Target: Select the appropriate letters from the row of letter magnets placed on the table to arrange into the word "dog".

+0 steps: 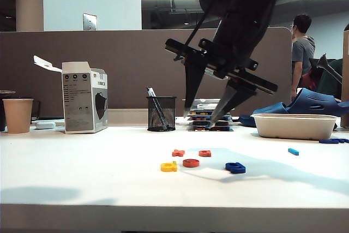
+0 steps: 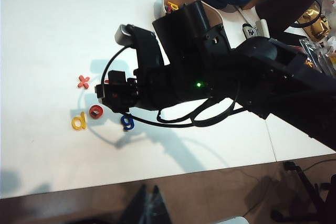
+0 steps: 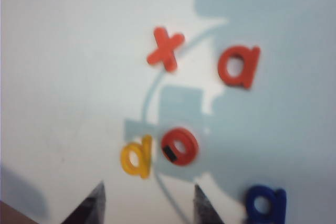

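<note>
The right pincer (image 1: 203, 114) is hanging in the air above the middle of the white table (image 1: 98, 162), its two dark fingers spread apart and gripping nothing. In the right wrist view its fingertips (image 3: 95, 203) are showing at the edge of the picture, apart from each other, with bare table between them.

Below it, three letters are lying flat in a short row near the front of the table: the yellow d (image 1: 169, 166), the red o (image 1: 191, 162) just beside it, and the dark blue g (image 1: 235, 167) a little apart on the right side of the exterior view. In the right wrist view the yellow d (image 3: 137, 156) and the red o (image 3: 180, 146) are nearly touching, while the dark blue g (image 3: 266, 203) is sitting further off.

Behind that row, the red-orange x (image 1: 178, 153) and a red-orange a (image 1: 205, 153) are lying near each other. A thin light blue bar (image 1: 293, 151) is resting well apart to the right, near a shallow white tray (image 1: 294, 126).

The left pincer is shut and holding nothing.
</note>
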`<act>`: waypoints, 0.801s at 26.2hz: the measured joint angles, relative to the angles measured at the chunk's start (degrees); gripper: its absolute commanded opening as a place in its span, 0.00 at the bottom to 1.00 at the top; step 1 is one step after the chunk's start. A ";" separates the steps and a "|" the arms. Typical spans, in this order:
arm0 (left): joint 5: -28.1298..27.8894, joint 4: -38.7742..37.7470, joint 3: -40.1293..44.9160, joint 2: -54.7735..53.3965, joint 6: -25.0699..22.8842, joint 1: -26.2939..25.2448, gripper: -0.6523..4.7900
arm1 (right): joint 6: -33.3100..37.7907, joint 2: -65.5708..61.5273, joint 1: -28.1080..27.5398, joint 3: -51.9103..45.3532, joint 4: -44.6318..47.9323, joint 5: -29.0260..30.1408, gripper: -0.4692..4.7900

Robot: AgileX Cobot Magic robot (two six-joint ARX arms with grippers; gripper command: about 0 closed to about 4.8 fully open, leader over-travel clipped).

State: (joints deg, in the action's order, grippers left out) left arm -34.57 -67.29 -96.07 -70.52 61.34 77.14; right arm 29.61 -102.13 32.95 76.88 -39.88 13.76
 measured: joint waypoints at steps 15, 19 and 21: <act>0.00 -0.02 0.00 0.00 0.02 0.00 0.11 | 0.37 -6.58 0.87 0.00 3.87 4.26 0.49; 0.00 -0.02 0.00 0.00 0.00 0.00 0.11 | 0.37 -7.26 0.85 0.00 4.00 4.28 0.49; 0.02 0.00 0.00 0.00 0.02 0.00 0.11 | 0.37 -7.48 0.85 0.00 4.13 4.28 0.49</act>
State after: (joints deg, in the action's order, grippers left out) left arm -34.54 -67.29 -96.07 -70.52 61.36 77.14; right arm 29.98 -109.60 33.80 76.88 -35.75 18.04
